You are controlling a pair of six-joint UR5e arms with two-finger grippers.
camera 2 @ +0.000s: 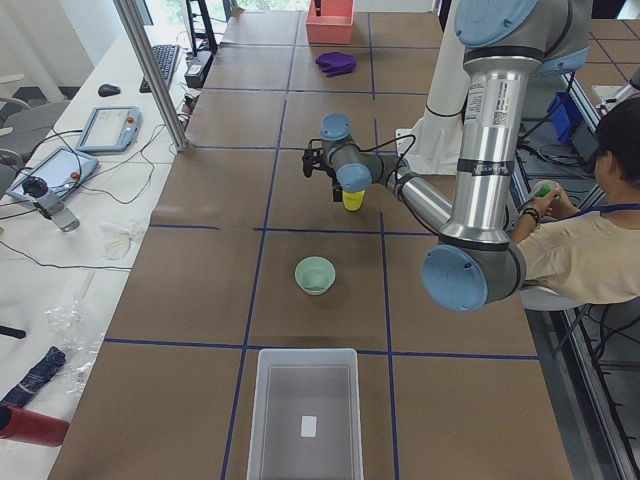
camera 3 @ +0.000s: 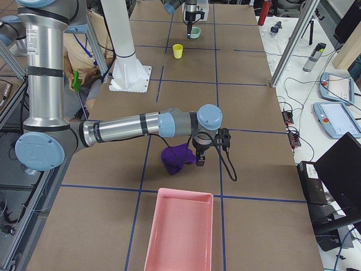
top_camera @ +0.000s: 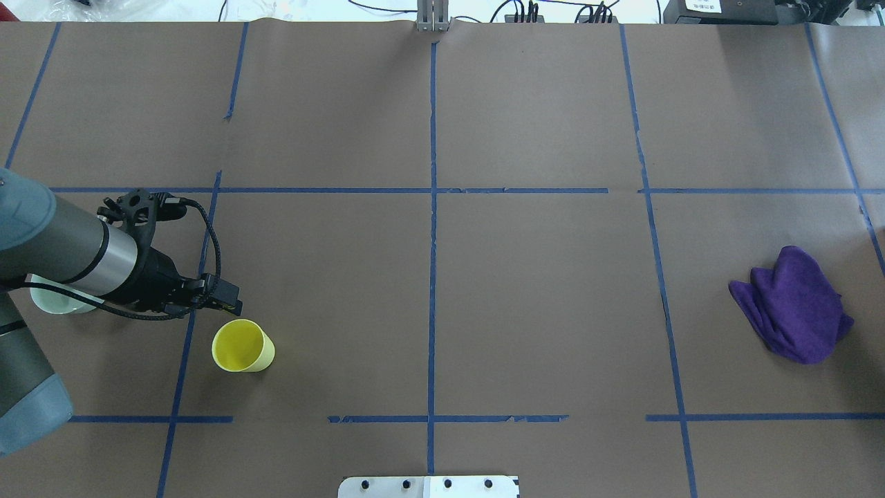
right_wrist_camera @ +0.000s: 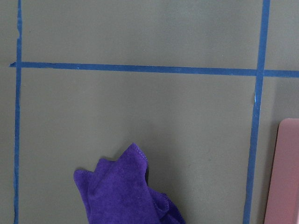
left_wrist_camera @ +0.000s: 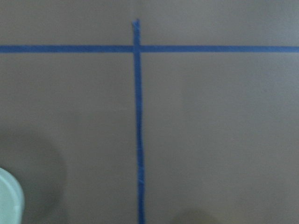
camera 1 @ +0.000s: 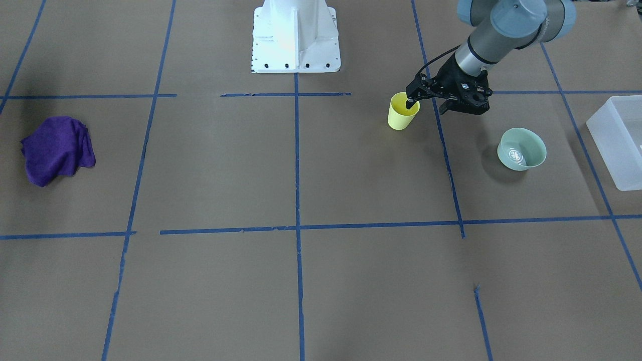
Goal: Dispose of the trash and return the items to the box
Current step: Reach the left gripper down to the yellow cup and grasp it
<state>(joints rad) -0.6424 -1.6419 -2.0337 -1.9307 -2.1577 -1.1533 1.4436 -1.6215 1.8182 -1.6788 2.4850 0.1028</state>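
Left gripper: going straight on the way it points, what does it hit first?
Probably the yellow cup: the left gripper points down about over its rim. Depth is unclear; it might instead reach the table just beside it.

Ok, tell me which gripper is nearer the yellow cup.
Left. The left gripper hangs right beside the cup; the right gripper is far off at the other end, by the purple cloth.

One cup (camera 1: 403,113), bowl (camera 1: 521,149), box (camera 1: 604,143), cloth (camera 1: 57,149), tray (camera 3: 179,226)

A tapered yellow cup (camera 1: 403,113) stands upright on the bench (camera 1: 351,175), mouth up. A pale mint bowl (camera 1: 521,149) sits upright between it and the frosted white box (camera 1: 619,140).
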